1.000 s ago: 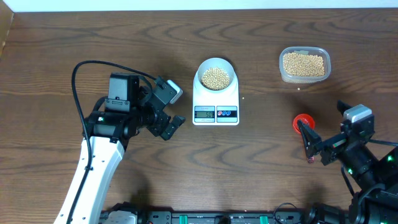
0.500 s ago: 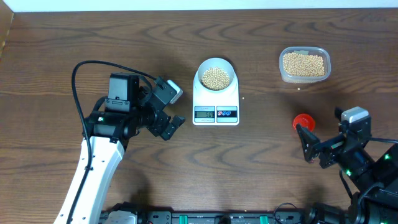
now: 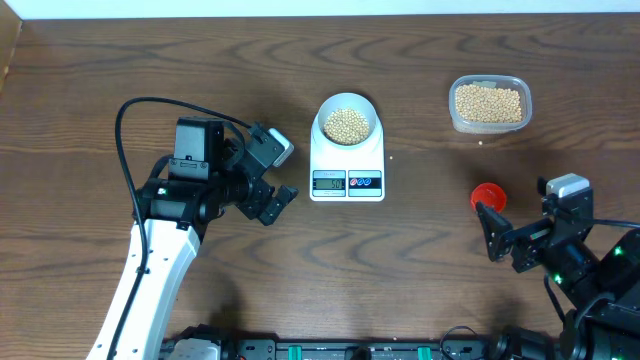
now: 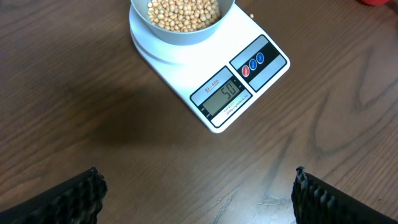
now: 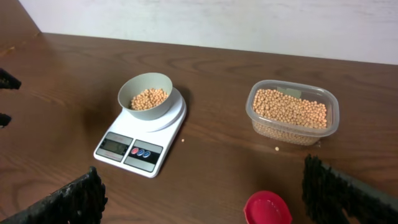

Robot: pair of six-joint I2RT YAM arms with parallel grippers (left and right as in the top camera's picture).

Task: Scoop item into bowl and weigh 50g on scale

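The beans [image 3: 348, 123] are light, hard and apt to roll, so I judge they move best inside a vessel. A heap lies in the light-grey bowl [image 3: 327, 108] on the scale [image 3: 347, 160], mid-counter [image 3: 420, 270] toward the far edge, and more fill the clear tub [image 3: 489, 104] near the far right corner. The bowl looks stiff, smooth and light, best pinched at its rim. The left tool [image 4: 202, 196], near the scale's left side, and the right tool [image 5: 211, 199], toward the front right corner beside a small red cup [image 3: 486, 195], both stand spread wide, touching nothing.
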